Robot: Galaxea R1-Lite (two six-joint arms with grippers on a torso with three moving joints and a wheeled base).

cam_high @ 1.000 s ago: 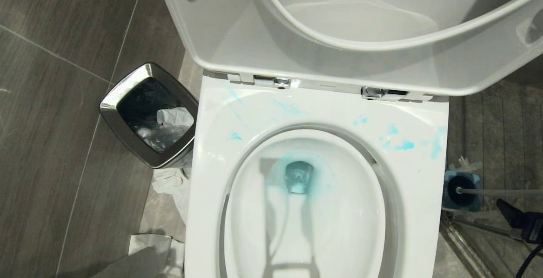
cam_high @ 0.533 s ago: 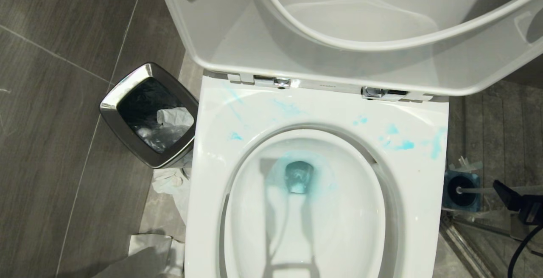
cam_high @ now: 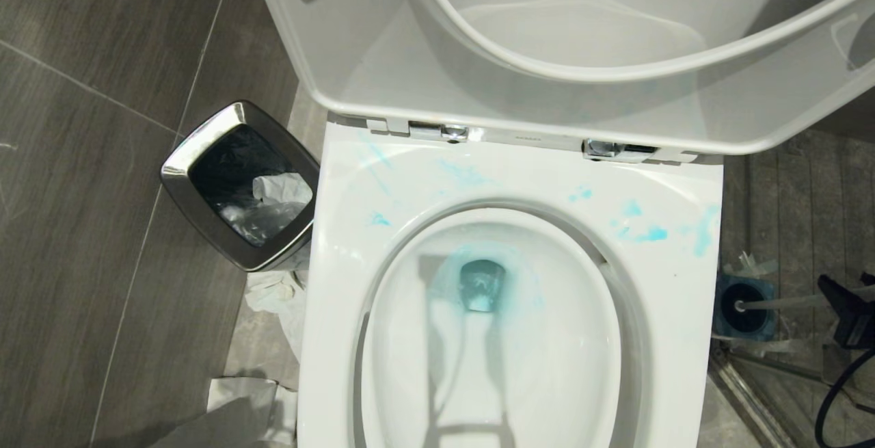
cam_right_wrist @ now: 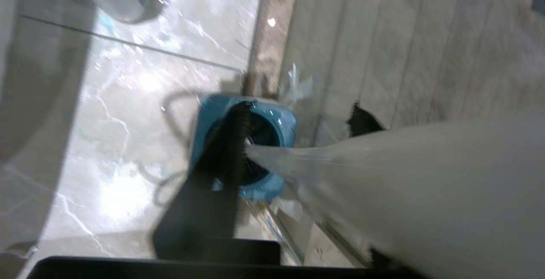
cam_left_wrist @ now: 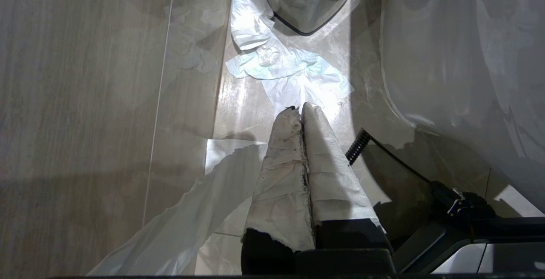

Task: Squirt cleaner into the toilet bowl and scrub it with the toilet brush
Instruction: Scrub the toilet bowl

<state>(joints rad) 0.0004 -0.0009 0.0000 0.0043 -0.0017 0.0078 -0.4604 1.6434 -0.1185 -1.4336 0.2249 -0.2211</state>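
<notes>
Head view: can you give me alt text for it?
An open toilet bowl streaked with blue cleaner fills the view. On its right, the right gripper is at the toilet brush, which stands in its blue holder. A steel-rimmed bin stands left.

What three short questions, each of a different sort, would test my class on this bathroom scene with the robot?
1. True or false: the toilet brush stands in its blue holder on the floor.
2. Multiple choice: on which side of the toilet bowl is the trash bin? A. the robot's left; B. the robot's right; C. on top of the raised lid.
3. Fill in: the gripper beside the brush's handle is the robot's ____ one.

Key: 1 true; 2 A; 3 right.
</notes>
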